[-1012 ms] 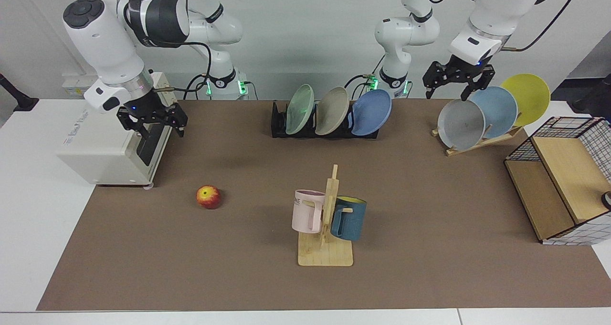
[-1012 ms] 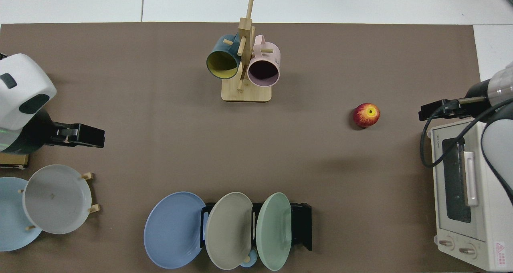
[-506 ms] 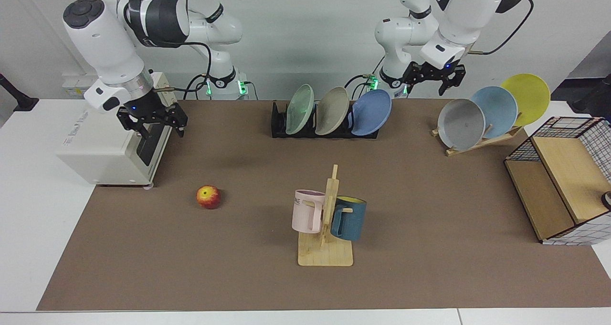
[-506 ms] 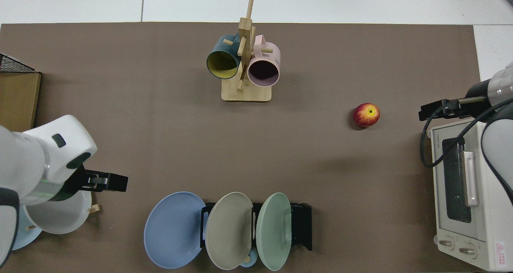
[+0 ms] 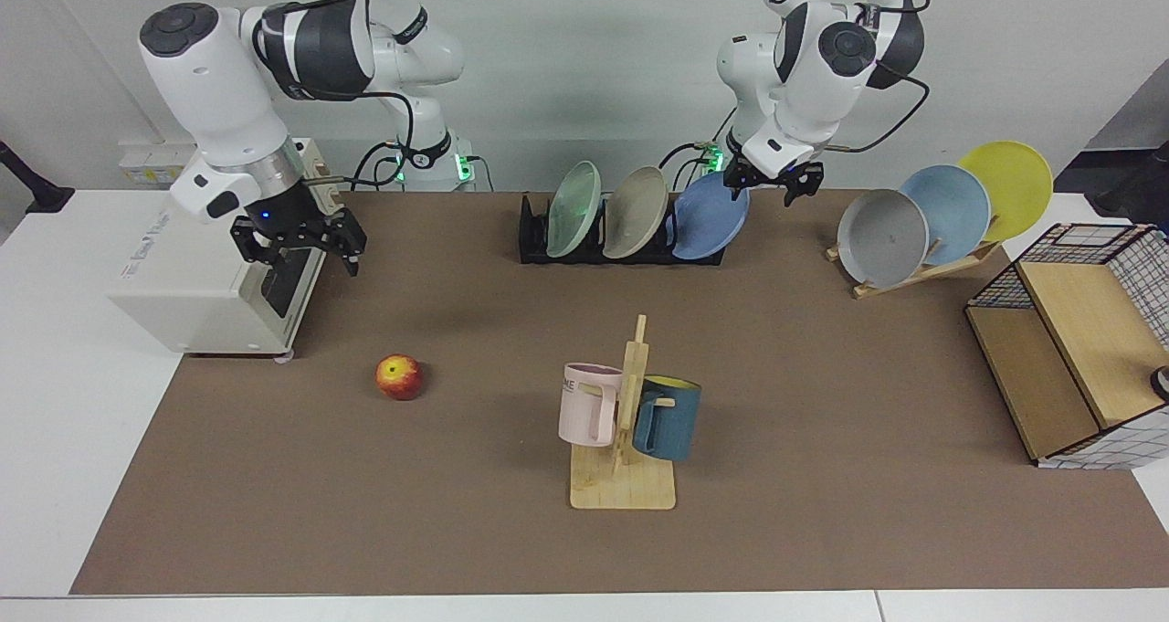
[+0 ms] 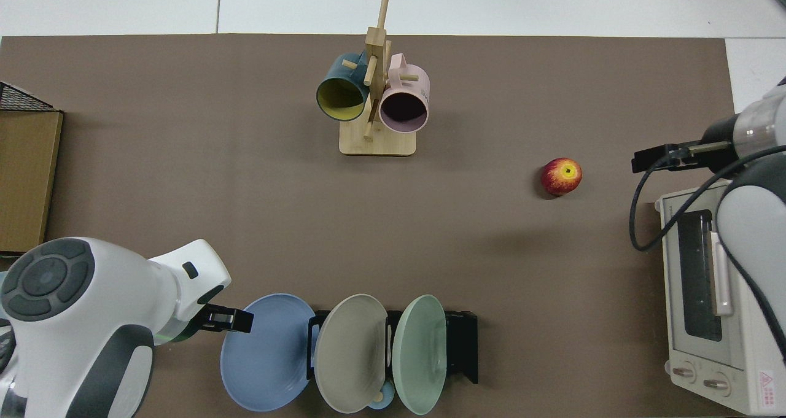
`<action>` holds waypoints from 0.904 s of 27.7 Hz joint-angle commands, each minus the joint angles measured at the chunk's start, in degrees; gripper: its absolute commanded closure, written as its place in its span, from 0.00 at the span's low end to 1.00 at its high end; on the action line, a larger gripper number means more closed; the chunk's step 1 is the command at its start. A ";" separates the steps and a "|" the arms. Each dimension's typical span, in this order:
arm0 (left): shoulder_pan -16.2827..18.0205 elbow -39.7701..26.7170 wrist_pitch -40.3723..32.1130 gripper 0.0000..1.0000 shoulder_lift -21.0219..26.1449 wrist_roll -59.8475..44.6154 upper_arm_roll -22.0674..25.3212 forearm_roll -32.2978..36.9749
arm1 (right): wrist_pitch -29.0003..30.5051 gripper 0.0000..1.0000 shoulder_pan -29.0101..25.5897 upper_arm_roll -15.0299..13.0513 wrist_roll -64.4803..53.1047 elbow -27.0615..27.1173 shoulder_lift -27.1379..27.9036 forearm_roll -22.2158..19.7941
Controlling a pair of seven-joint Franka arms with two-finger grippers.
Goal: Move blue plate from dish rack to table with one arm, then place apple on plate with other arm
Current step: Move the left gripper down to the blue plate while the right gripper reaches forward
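Overhead, the table [image 6: 184,129] carries a brown mat [image 6: 522,270].

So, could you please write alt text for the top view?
The left gripper hovers open at the rim of the blue plate, which leans in the black dish rack. The apple lies on the brown table, with the right gripper nearby.

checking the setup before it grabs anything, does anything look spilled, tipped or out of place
Nothing stands out. The round periwinkle-blue plate leans in the low black slotted dish rack, the small red apple sits on the brown-matted table, and nothing is spilled or tipped.
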 commanded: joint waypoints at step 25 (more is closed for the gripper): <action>-1.39 -9.46 4.41 1.00 -4.10 -0.39 -5.37 -0.64 | 22.83 0.00 4.45 0.06 7.44 -2.15 21.63 -1.82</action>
